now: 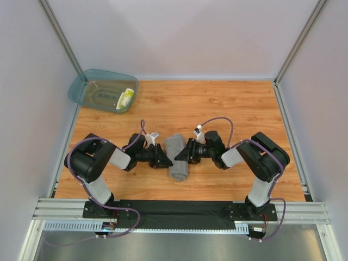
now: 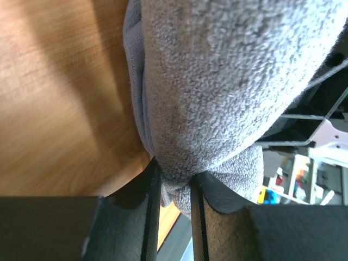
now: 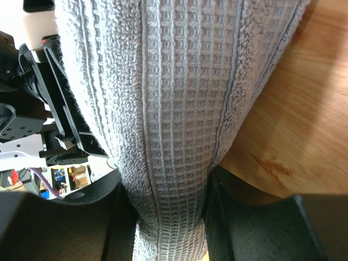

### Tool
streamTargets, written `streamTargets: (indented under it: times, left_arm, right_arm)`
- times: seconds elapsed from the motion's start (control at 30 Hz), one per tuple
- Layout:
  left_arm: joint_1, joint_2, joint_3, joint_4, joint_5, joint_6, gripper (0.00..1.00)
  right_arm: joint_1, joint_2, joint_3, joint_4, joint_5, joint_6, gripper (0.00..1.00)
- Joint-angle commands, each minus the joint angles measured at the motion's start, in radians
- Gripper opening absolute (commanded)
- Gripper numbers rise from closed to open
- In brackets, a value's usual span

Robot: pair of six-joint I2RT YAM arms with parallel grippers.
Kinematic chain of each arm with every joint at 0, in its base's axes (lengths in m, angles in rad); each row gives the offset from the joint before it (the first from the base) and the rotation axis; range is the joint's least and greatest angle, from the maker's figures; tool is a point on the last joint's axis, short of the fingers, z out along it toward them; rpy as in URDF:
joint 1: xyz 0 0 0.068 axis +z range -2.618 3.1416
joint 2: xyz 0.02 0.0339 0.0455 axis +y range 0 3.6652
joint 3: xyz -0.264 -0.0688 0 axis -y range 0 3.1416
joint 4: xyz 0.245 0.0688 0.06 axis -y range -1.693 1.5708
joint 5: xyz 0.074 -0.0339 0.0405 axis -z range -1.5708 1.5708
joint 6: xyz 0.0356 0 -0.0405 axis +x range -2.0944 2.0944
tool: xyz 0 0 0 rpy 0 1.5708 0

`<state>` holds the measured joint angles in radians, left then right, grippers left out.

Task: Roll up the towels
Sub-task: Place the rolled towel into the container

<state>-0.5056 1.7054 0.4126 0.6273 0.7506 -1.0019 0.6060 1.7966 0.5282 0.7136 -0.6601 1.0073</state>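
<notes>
Up in the upper left of the frame, the teal tub (image 1: 97,95) holds the small yellow-and-white cloth (image 1: 125,99). At centre on the wooden table (image 1: 228,109) lies the grey towel (image 1: 176,157), bunched into a thick roll. The left gripper (image 2: 174,187) pinches a fold of it nearly closed, and the right gripper (image 3: 163,198) clamps its waffle-weave band, jaws partly apart.

Grey towel (image 1: 176,156), waffle-banded; yellow-white cloth (image 1: 125,98); teal tub (image 1: 80,92)
</notes>
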Motion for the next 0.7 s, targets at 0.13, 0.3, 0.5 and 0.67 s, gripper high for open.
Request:
streamTargets:
  times: [0.13,0.3,0.5,0.67]
  left_arm:
    - [-0.062,-0.136,0.043,-0.383,-0.313,0.147,0.00]
    - [-0.054,-0.254,0.068,-0.520,-0.359,0.181,0.00]
    - [-0.031,-0.363,0.094,-0.623,-0.379,0.210,0.00]
    - [-0.001,-0.434,0.136,-0.724,-0.384,0.270,0.00]
  right_arm:
    - [0.077,-0.129,0.055,-0.227,0.003,-0.131,0.59]
    - [0.022,-0.290,0.091,-0.544,0.122,-0.245,0.68]
    - [-0.018,-0.454,0.167,-0.902,0.292,-0.354,0.80]
    - [-0.043,-0.543,0.167,-1.008,0.326,-0.374,0.81]
